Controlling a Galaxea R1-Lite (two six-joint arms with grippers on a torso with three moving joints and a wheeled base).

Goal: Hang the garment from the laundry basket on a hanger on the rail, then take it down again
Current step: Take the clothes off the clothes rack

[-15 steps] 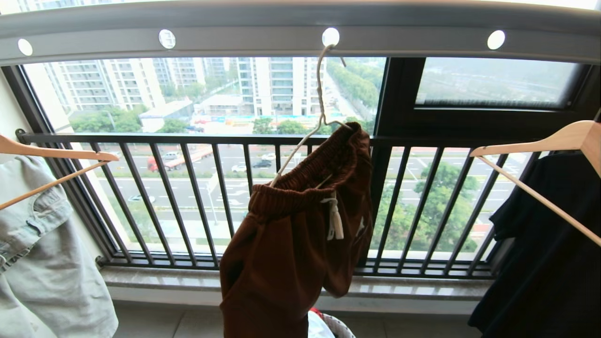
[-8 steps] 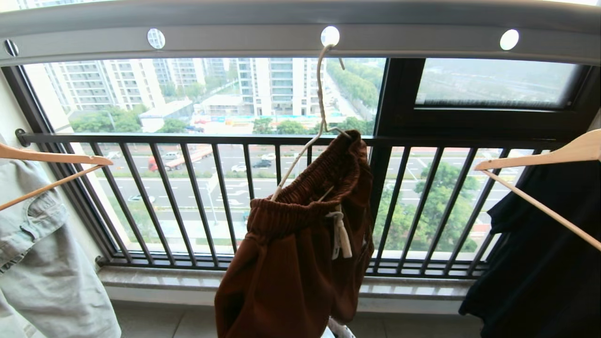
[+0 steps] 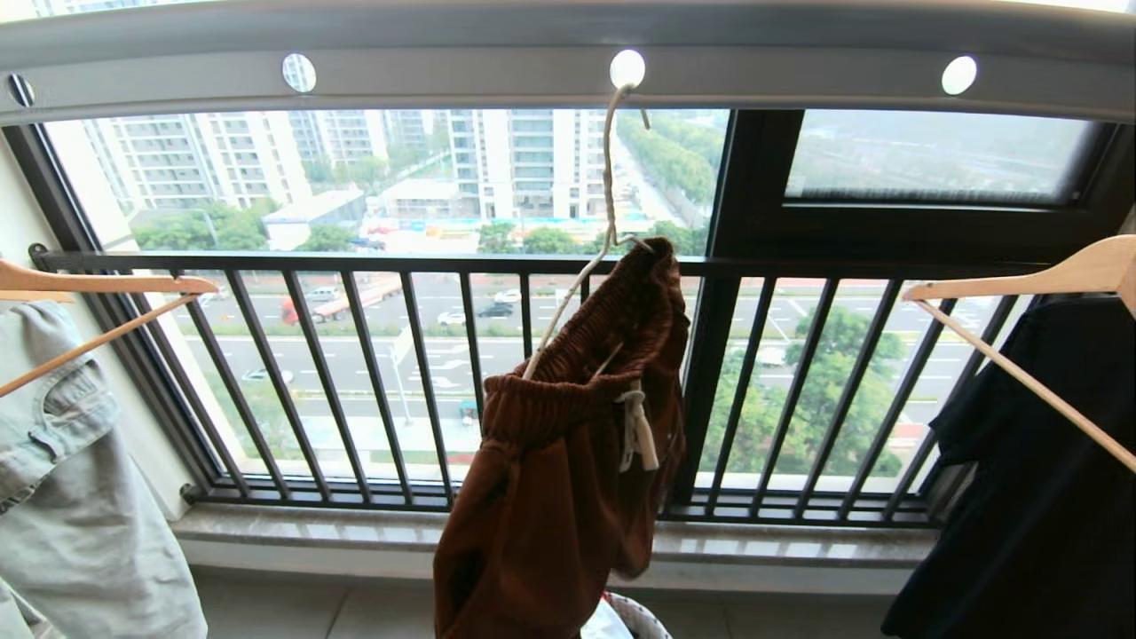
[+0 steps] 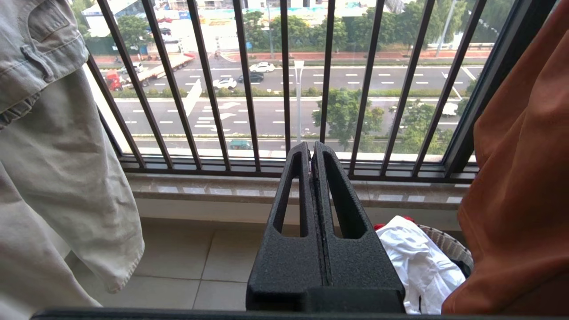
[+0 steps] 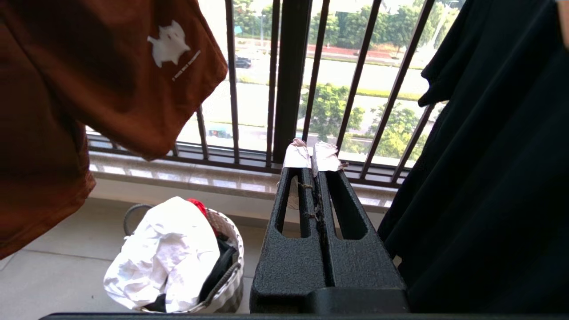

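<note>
Garment (image 3: 568,461): frame centre, on hanger (image 3: 606,191), hook in rail (image 3: 444,84). Left claw (image 4: 311,151) and right claw (image 5: 312,153): low, together, empty; both below it, neither clearly nearer.

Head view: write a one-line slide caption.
Rust-brown shorts hang lopsided on a cream wire hanger hooked into the grey rail, between two other hung garments.
</note>
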